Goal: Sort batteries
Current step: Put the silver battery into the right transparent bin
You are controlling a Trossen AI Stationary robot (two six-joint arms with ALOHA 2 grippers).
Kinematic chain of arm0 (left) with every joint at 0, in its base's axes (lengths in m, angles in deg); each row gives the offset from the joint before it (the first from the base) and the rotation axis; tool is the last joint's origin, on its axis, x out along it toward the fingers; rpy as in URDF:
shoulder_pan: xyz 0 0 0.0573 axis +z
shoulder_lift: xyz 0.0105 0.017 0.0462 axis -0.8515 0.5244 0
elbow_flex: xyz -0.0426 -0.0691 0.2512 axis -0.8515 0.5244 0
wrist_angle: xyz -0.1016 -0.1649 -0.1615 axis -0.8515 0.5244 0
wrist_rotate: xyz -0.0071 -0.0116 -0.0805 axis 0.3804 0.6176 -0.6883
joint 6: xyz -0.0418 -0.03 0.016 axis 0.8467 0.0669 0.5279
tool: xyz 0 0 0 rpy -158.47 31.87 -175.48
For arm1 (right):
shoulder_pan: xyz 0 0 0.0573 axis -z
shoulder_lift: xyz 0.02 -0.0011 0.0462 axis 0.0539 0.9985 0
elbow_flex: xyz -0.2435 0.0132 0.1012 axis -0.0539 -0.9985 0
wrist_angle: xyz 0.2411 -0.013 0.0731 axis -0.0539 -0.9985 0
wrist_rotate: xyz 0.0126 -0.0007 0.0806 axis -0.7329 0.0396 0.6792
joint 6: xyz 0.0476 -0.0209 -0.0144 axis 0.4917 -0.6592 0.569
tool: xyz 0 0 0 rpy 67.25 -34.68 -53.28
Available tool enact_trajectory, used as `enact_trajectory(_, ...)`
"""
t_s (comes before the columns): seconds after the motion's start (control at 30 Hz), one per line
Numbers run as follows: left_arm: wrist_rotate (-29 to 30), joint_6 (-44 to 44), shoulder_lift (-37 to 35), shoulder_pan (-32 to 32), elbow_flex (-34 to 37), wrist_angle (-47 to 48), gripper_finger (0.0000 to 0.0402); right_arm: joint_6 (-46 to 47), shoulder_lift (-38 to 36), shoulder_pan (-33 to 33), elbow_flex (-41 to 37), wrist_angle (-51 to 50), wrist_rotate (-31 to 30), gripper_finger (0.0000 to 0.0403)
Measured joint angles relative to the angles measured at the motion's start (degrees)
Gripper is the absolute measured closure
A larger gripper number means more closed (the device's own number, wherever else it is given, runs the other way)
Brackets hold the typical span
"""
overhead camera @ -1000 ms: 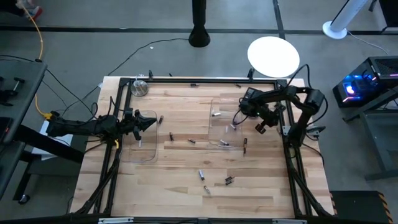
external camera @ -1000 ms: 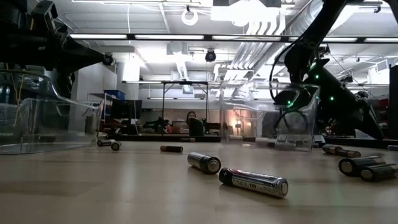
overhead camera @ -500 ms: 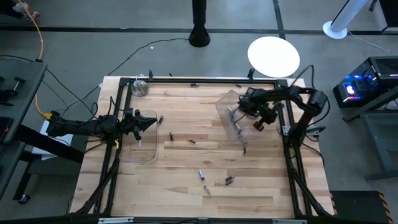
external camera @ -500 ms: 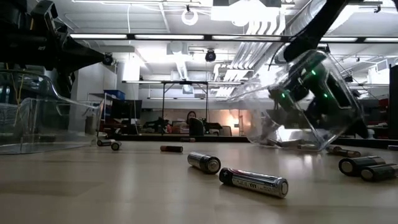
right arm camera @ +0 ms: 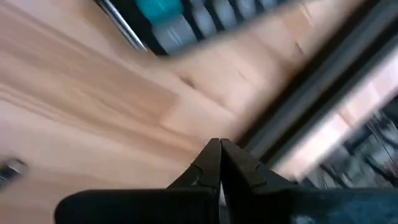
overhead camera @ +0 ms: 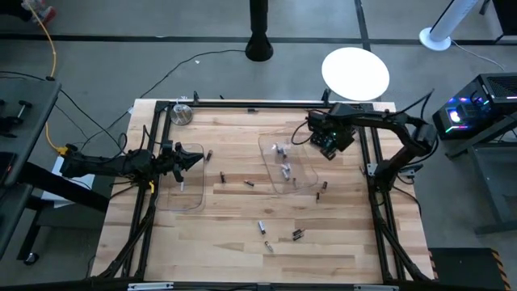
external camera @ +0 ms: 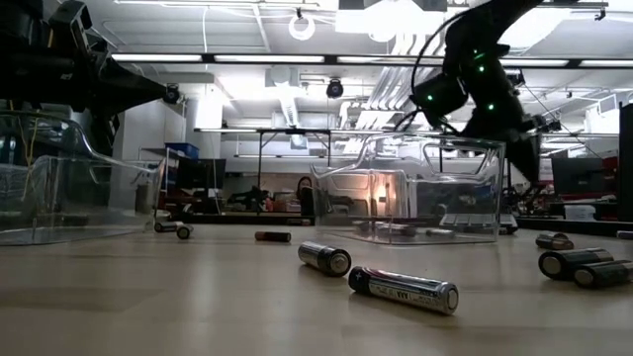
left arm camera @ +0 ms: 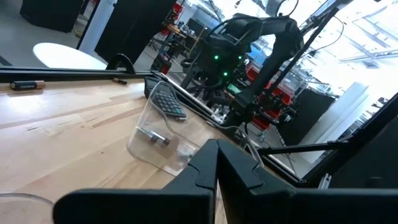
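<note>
Right claw (overhead camera: 309, 136) at clear tray (overhead camera: 288, 164) holding batteries (overhead camera: 284, 170), others scattered

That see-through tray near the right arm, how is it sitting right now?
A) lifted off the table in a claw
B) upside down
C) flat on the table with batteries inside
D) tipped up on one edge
C: the clear tray lies flat on the table, a few batteries inside.

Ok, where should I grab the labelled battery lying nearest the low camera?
Grip the labelled battery at mid-length, coming straight down and closing across its round sides. It lies flat on the table, apart from the next battery.
</note>
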Motion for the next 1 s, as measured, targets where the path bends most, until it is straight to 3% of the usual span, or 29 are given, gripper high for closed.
enact_trajectory(0.17, 0.0, 0.0, 0.0, 0.0, 0.0, 0.0, 0.0401, -0.5, 0.0, 2.8, -6.5, -2.5, 0.9, 0.0403)
enact_trajectory(0.47, 0.0, 0.0, 0.0, 0.0, 0.0, 0.0, 0.0401, 2.3, 0.1, 3.2, -22.4, 9.0, 2.8, 0.0403)
enact_trajectory(0.53, 0.0, 0.0, 0.0, 0.0, 0.0, 0.0, 0.0401, 2.3, 0.5, 3.2, -21.7, 9.2, 3.7, 0.0403)
enact_trajectory(0.7, 0.0, 0.0, 0.0, 0.0, 0.0, 0.0, 0.0401, 6.0, 0.5, 3.0, -19.7, 10.8, -1.3, 0.0403)
enact_trajectory(1.0, 0.0, 0.0, 0.0, 0.0, 0.0, 0.0, 0.0401, 11.2, 0.7, 5.8, -25.1, 15.0, 1.2, 0.0403)
